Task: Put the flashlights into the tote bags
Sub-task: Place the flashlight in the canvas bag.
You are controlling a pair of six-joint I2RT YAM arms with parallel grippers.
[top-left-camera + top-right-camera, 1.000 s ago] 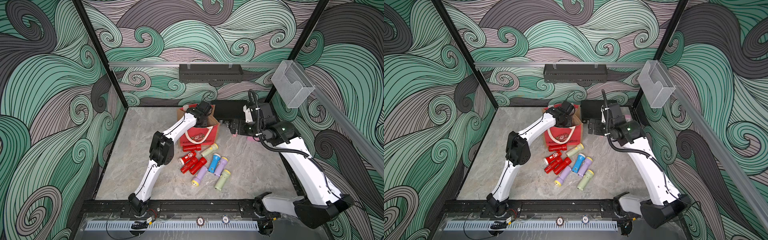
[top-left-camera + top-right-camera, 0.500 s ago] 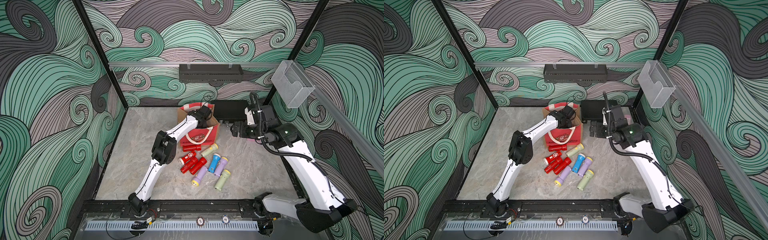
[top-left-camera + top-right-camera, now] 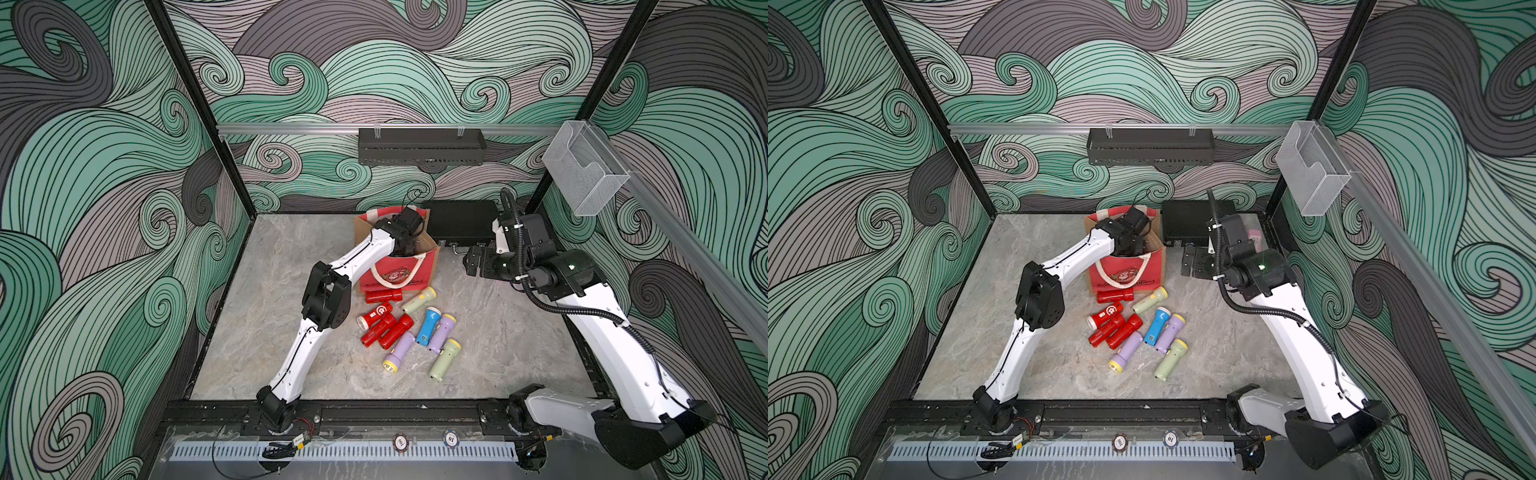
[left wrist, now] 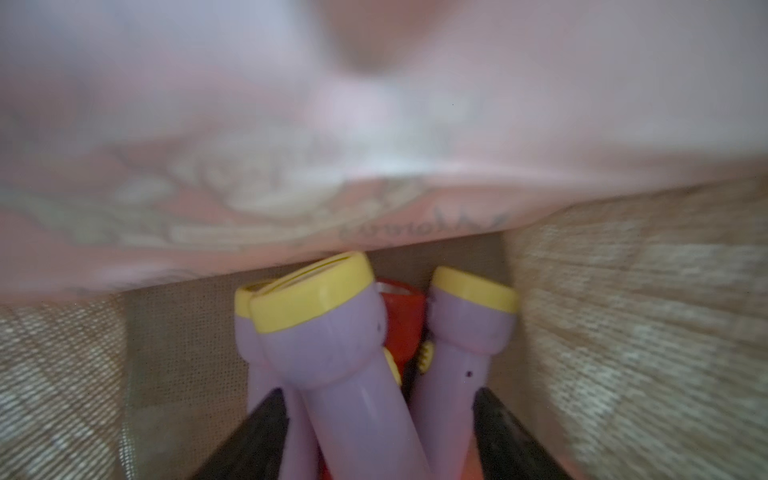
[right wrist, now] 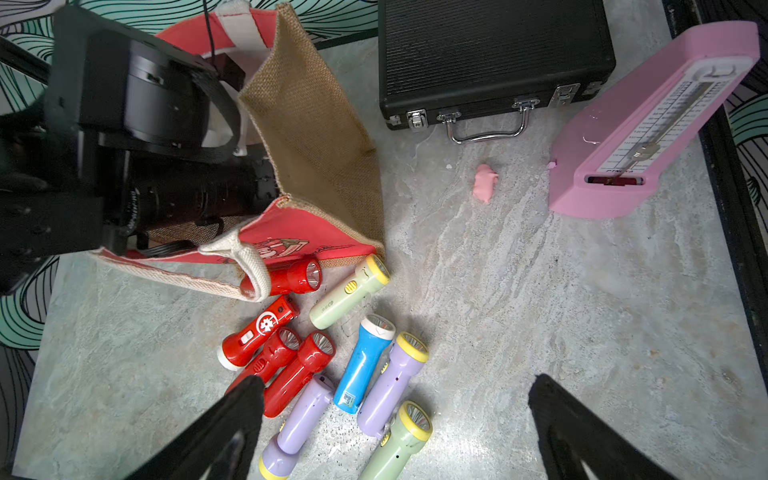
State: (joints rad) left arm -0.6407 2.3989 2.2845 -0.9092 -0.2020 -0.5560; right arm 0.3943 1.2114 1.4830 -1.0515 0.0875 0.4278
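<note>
Down inside the tote bag, see the left gripper spread wide around a lilac flashlight, likely lying loose, though blurry. Lift straight up, slowly, missing the rope handles. Then send the wide-open right gripper down to more flashlights lying beside the bag.

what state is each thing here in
bag, upright, mouth open
bagged flashlights, three lilac and one red showing
loose flashlights, nine, lying on table
case, shut
metronome, standing upright
left pincer, open, inside bag
right pincer, open, empty
</note>
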